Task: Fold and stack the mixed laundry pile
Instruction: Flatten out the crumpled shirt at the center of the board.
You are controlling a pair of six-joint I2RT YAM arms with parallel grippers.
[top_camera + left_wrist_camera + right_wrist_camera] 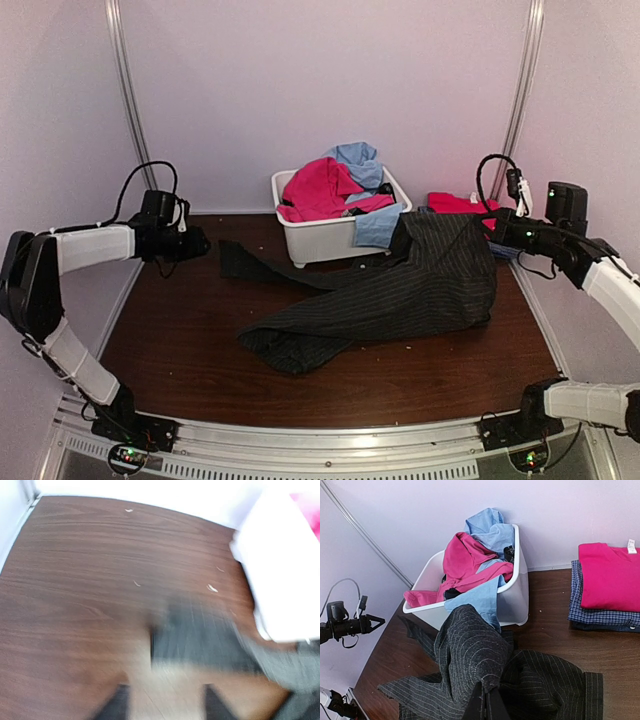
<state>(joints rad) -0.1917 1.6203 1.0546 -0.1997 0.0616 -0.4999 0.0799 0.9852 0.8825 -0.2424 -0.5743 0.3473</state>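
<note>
A black pinstriped garment (400, 290) lies spread over the table, one long leg reaching left to its end (200, 640). My right gripper (487, 695) is shut on a bunched fold of it (470, 650), lifted beside the tub. My left gripper (165, 697) hovers just short of the leg's end. Its blurred fingers (117, 705) stand apart with only table between them. More of the laundry pile fills the white tub (325, 238): a pink-red garment (318, 188) and light blue cloth (358, 160). A folded pink top (610, 575) rests on a folded blue checked shirt (600, 612).
The tub (520, 592) stands at the back middle against the rear wall. The folded stack (455, 203) sits at the back right corner. Side walls with metal rails (128, 100) close in the table. Small crumbs (212, 588) dot the brown wood.
</note>
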